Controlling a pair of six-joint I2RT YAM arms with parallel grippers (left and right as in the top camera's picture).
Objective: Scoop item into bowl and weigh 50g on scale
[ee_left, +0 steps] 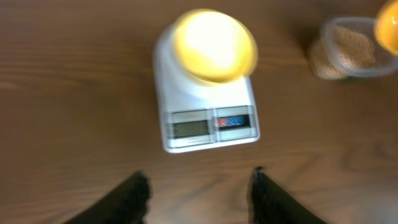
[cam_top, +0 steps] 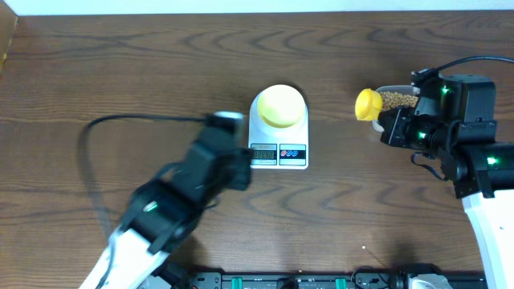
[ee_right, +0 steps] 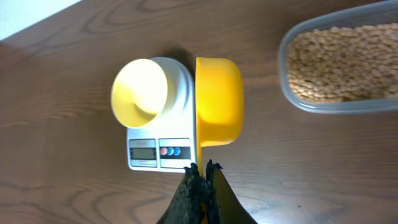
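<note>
1. The scale [cam_top: 279, 128] stood mid-table with the bowl [cam_top: 282, 105] on its platform, and bare wood lay all around.
2. The left gripper [ee_left: 199, 180] hung near the scale's display edge, jaws apart, holding nothing.
3. The right gripper [ee_right: 200, 168] was closed on the handle of the scoop [ee_right: 217, 102], beside the tub [cam_top: 399, 90] of beans [cam_top: 395, 99].
4. The table [cam_top: 120, 72] was dark brown wood.
</note>
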